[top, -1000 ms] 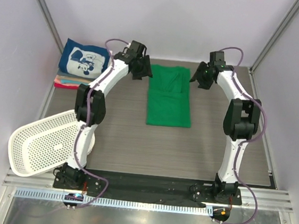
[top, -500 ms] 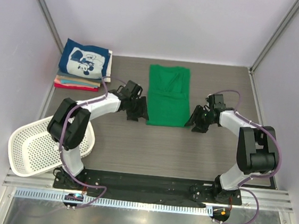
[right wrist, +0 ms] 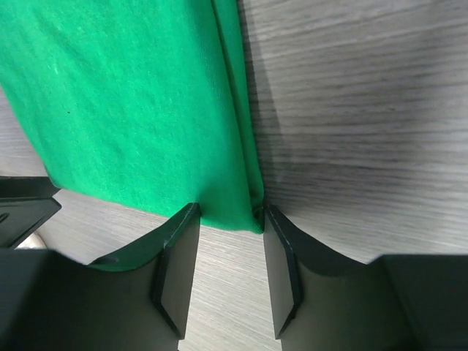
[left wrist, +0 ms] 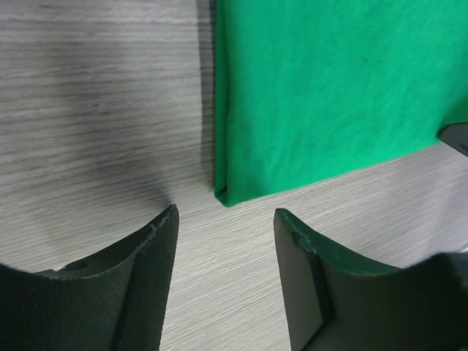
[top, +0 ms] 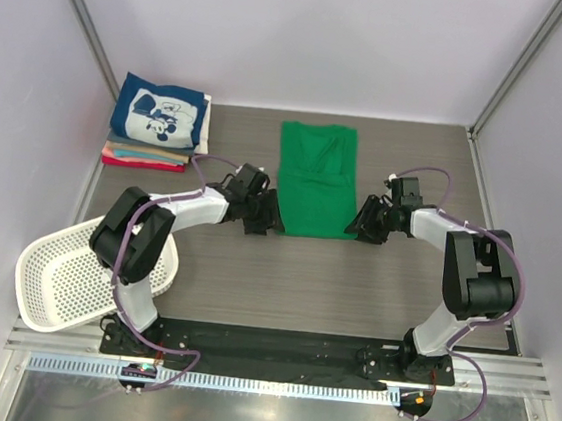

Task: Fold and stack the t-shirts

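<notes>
Left fingers (left wrist: pixel 155 245): spread wide, empty; green t-shirt (left wrist: pixel 329 88) corner lies just ahead of the gap.
Right fingers (right wrist: pixel 181 252): spread narrower, straddling its other near corner on the surface (right wrist: pixel 351 95).

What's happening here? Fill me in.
A robot is working on a green t-shirt, folded lengthwise on the table. The left gripper is open just short of its near left corner; the right gripper, open, straddles the near right corner. Nothing is clamped yet. Folded shirts are stacked at the far left.
</notes>
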